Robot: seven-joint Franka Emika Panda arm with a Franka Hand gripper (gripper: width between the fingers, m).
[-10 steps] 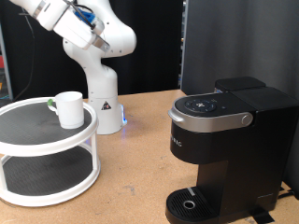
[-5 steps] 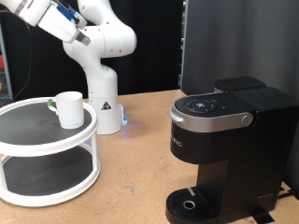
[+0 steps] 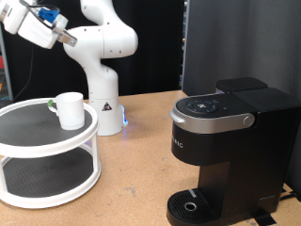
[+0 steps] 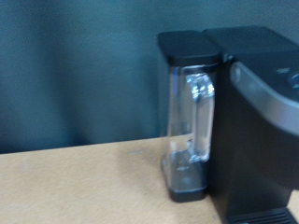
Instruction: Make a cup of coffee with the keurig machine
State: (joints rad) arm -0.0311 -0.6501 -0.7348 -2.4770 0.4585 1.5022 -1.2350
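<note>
The white cup [image 3: 69,109] with a greenish handle stands upright on the top tier of a round two-tier stand [image 3: 38,151] at the exterior view's left. The black keurig machine [image 3: 226,151] stands at the right with its lid shut and nothing on its round drip base [image 3: 193,205]. The arm's wrist [image 3: 33,24] is high at the top left, above and left of the cup. Its fingers are inside the frame. The wrist view shows the keurig machine [image 4: 266,112] and its clear water tank [image 4: 190,121] from the side, with no fingers in sight.
The robot's white base [image 3: 105,104] stands behind the stand on the wooden table [image 3: 132,179]. A dark panel [image 3: 235,42] rises behind the machine. The stand's lower tier holds nothing.
The arm's wrist has swung up and towards the exterior view's left, and the hand is still in the frame. The cup and the machine have not moved.
</note>
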